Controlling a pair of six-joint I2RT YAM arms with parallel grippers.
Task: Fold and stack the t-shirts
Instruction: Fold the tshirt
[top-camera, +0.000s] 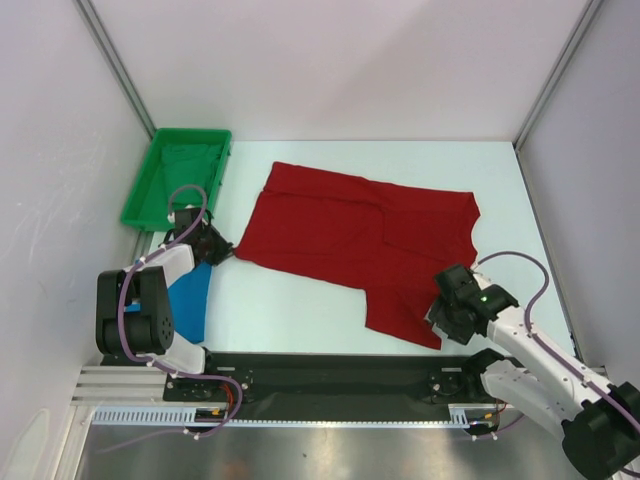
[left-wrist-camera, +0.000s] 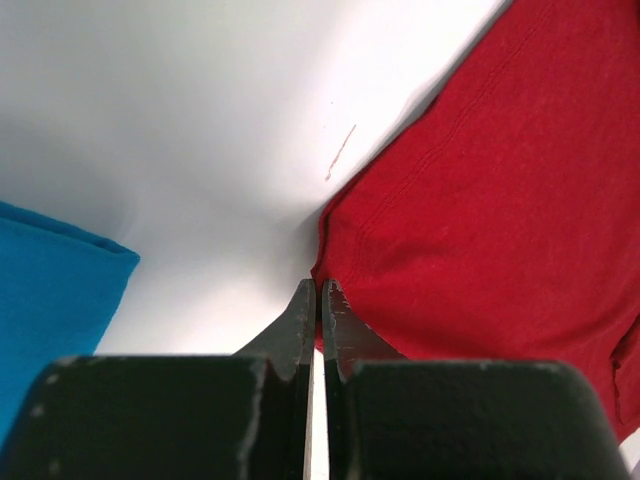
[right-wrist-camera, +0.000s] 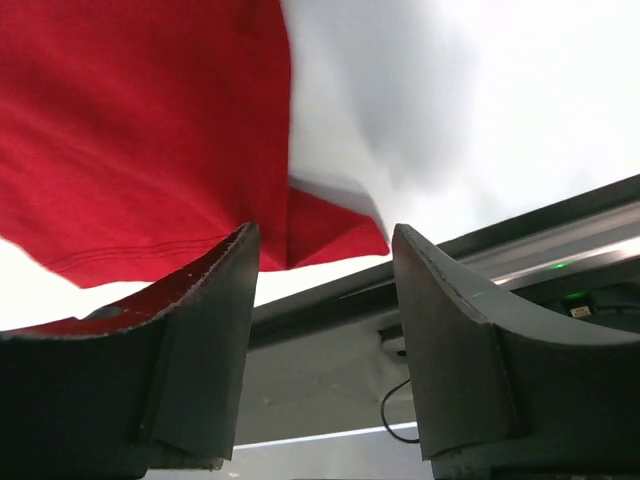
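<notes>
Red shirt (top-camera: 350, 225) lies long axis left-right on desk (top-camera: 290, 310). Left jaws clenched, pinching its left corner. Right jaws released, straddling its near corner.

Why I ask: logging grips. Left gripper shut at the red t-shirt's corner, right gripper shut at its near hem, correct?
No: the right gripper is open, jaws spread at the red t-shirt's near hem, per the right wrist view. The left gripper is shut at its corner.

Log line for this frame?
red t-shirt: spread | left gripper: shut at its left corner | right gripper: open at its near corner | blue t-shirt: aside, near-left
</notes>
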